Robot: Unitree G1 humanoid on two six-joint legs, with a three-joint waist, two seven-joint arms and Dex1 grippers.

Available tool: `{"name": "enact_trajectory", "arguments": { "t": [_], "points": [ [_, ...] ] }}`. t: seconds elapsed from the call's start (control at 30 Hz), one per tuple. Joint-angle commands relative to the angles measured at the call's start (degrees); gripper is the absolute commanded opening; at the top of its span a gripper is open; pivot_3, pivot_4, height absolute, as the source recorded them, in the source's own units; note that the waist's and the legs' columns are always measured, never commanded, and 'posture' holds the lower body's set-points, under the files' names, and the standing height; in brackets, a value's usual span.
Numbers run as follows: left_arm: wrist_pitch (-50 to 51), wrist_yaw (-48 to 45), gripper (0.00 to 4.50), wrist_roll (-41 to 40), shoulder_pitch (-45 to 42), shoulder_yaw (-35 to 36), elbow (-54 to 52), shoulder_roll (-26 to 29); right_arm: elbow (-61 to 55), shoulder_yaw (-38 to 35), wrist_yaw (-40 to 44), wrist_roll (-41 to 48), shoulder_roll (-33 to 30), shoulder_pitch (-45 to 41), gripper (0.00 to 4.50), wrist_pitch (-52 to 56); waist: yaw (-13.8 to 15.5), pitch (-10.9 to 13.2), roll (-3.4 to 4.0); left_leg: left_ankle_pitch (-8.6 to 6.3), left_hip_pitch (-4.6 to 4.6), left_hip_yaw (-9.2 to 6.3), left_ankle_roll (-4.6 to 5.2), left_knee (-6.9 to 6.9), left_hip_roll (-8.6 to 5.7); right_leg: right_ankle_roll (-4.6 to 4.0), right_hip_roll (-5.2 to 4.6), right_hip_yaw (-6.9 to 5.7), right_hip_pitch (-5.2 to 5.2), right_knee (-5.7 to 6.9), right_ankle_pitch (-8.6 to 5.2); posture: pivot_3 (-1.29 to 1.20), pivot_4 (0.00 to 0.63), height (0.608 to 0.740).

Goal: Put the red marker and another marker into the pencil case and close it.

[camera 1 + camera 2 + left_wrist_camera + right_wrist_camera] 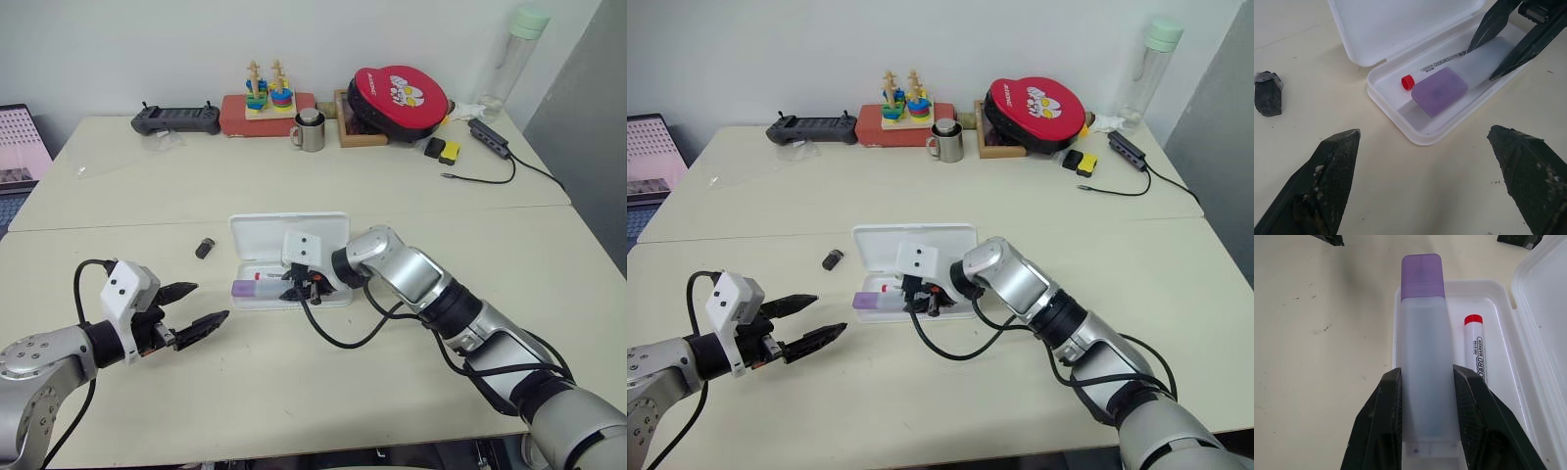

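Observation:
The white pencil case (290,229) lies open mid-table, its lid folded back flat behind the tray. The red marker (1476,352) lies in the tray along the hinge side. My right gripper (292,292) is shut on the pale body of the purple-capped marker (1422,347) and holds it lengthwise, low over the tray beside the red one. Its purple cap (245,288) is at the tray's left end. My left gripper (210,302) hovers open to the left of the case, pointing at it, with nothing between its fingers.
A small black stub (204,248) lies on the table left of the lid. Along the far edge stand a game controller (176,119), a stacking toy (266,98), a steel mug (311,129), a red round pouch (400,103) and a bottle (511,59). A black cable (490,162) trails at the right.

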Motion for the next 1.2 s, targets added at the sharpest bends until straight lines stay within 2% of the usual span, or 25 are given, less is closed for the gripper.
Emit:
{"name": "enact_trajectory", "arguments": {
  "t": [0.03, 0.17, 0.33, 0.47, 0.6, 0.7, 1.03, 1.2],
  "points": [
    [-0.66, 0.74, 4.5, -0.66, -1.23, 0.67, -1.3, -0.2, -0.17, -1.22, 0.72, -0.91, 0.92, -0.88, 1.45, -1.45, 0.0, 0.0, 0.0, 0.0, 0.0, 0.0, 0.0, 0.0, 0.0, 0.0, 0.0, 0.0, 0.0, 0.0, 0.0, 0.0, 0.15, 0.74],
    [-1.27, 1.83, 4.5, -0.3, -3.08, 0.99, 0.64, -0.72, 0.58, -2.15, 0.56, -1.44, 1.34, -1.11, 2.27, -1.88, 0.0, 0.0, 0.0, 0.0, 0.0, -0.01, 0.0, 0.0, 0.0, 0.0, 0.0, 0.0, 0.0, 0.0, 0.0, 0.0, 0.15, 0.74],
    [-1.68, 4.11, 4.5, -0.24, -5.45, 1.9, 2.99, -2.22, 0.99, -4.02, 0.57, -1.41, 1.64, -1.66, 3.6, -2.01, -0.07, 0.0, 0.0, 0.0, 0.0, -0.01, 0.0, 0.01, 0.0, 0.0, 0.0, -0.01, 0.0, 0.01, 0.0, 0.0, 0.15, 0.74],
    [-1.28, 7.28, 4.5, 1.48, -7.15, 2.0, 6.69, -2.3, -2.71, -8.77, 1.66, 2.44, 2.3, -1.32, 4.42, -2.28, -0.17, 0.0, 0.0, 0.0, 0.0, -0.02, 0.0, 0.0, 0.0, 0.0, 0.01, -0.02, -0.01, 0.01, 0.0, 0.0, 0.15, 0.74],
    [-1.93, 10.89, 4.5, 5.1, -9.85, 0.05, 11.65, -1.88, -9.39, -17.95, -0.38, 10.14, 5.62, -2.23, 4.46, -1.61, -0.35, 0.0, 0.01, 0.0, -0.01, -0.04, 0.0, 0.0, 0.0, 0.0, 0.01, -0.05, -0.02, 0.02, 0.0, 0.0, 0.15, 0.74],
    [-4.85, 11.38, 4.5, 9.61, -15.58, -5.13, 19.77, -2.14, -11.71, -21.88, -4.63, 10.63, 6.17, -4.36, 4.46, 0.86, -0.18, 0.02, 0.03, 0.0, 0.0, -0.08, -0.01, 0.01, -0.03, 0.0, 0.02, -0.11, -0.03, 0.07, 0.0, 0.0, 0.15, 0.74],
    [-12.46, 8.94, 4.5, 18.33, -32.14, -16.61, 41.67, -5.04, -17.02, -22.11, -8.91, 10.57, 3.19, -2.63, 4.46, 5.62, -0.59, -0.07, -0.12, 0.0, 0.0, -0.04, -0.01, 0.08, -0.1, 0.0, -0.03, -0.18, -0.05, 0.11, 0.02, 0.0, 0.15, 0.74],
    [-14.25, 7.92, 4.5, 20.06, -37.2, -18.04, 48.85, -6.01, -18.72, -22.48, -10.29, 11.04, 2.43, -2.04, 4.46, 7.06, -1.01, -0.08, -0.12, 0.0, 0.01, -0.04, -0.01, 0.1, -0.1, 0.0, -0.05, -0.16, -0.06, 0.17, 0.02, 0.0, 0.15, 0.74]
  ]
}}
